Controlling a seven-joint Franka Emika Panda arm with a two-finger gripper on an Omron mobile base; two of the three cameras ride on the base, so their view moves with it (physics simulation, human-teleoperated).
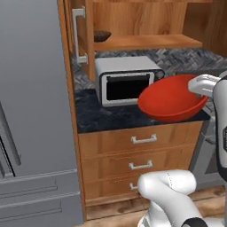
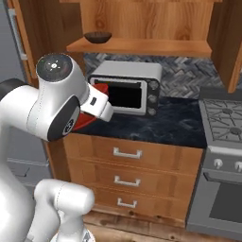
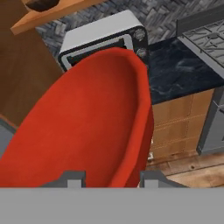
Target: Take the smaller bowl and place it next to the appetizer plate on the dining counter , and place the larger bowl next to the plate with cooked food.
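The larger bowl (image 1: pixel 170 99), glossy red, hangs tilted in the air in front of the kitchen counter, above its edge. My gripper (image 1: pixel 198 87) is shut on its right rim. In the hand view the red bowl (image 3: pixel 87 122) takes up most of the picture, its rim running between my gripper's (image 3: pixel 111 179) two fingertips. In the right base view my arm hides most of the bowl (image 2: pixel 81 122). The smaller bowl (image 1: pixel 102 35) (image 2: pixel 98 36), dark brown, sits on the open cabinet's wooden shelf. The appetizer plate, the plate with cooked food and the dining counter are out of view.
A white toaster oven (image 1: pixel 126 80) (image 2: pixel 125 87) stands on the dark marbled counter (image 1: pixel 97 115) below the shelf. The open cabinet door (image 1: pixel 82 35) juts out at left. A grey fridge (image 1: pixel 31 111) stands left of the counter and a stove (image 2: pixel 222 118) to its right, with drawers (image 2: pixel 127 153) below.
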